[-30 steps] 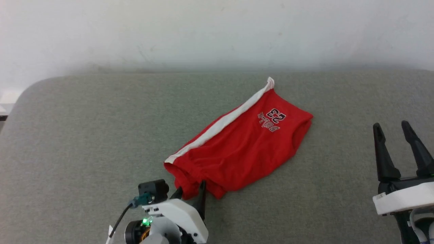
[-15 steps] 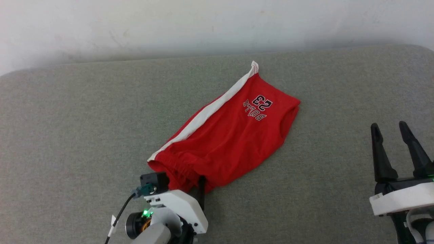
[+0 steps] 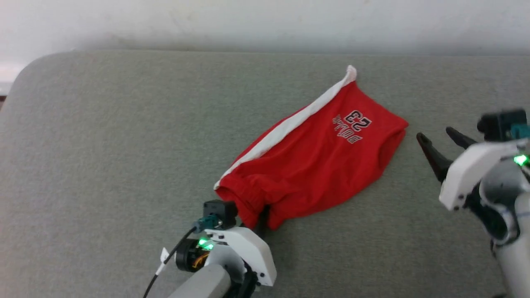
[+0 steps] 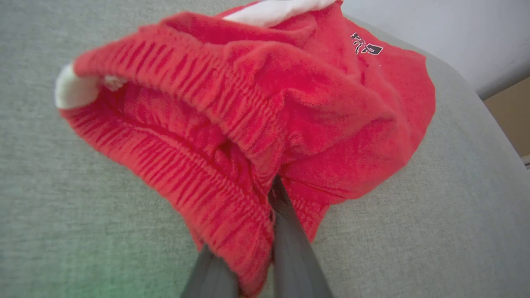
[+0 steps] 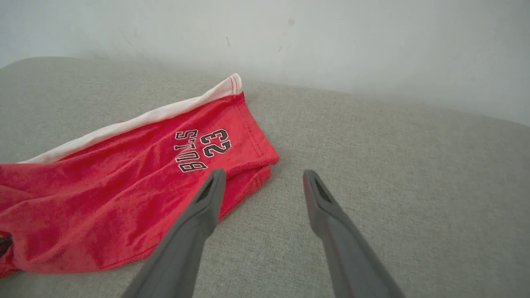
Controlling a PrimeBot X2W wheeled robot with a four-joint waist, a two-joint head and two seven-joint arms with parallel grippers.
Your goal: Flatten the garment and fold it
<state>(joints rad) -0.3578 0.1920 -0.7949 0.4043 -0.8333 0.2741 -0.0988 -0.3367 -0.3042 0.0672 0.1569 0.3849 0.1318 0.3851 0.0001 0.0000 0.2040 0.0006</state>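
Observation:
The garment (image 3: pixel 314 165) is a pair of red shorts with a white side stripe, lying crumpled and slanted on the grey padded surface (image 3: pixel 103 145). Its "BULLS 23" print faces up on the far leg. My left gripper (image 3: pixel 256 217) is at the near end, shut on the gathered waistband. The left wrist view shows the waistband of the garment (image 4: pixel 248 103) bunched over my left gripper (image 4: pixel 265 215), with one fingertip under the cloth. My right gripper (image 3: pixel 434 133) is open just right of the leg hem, apart from it. In the right wrist view my right gripper (image 5: pixel 263 172) hangs near the hem corner of the garment (image 5: pixel 124 178).
A pale wall (image 3: pixel 248 20) runs along the far edge of the padded surface. The surface rounds off at its far left corner (image 3: pixel 25 70). Bare grey padding lies left of and in front of the shorts.
My left gripper has shut on the waistband, where it stood open around it before. My right arm has swung in and turned its fingers toward the leg hem. The head camera has also shifted.

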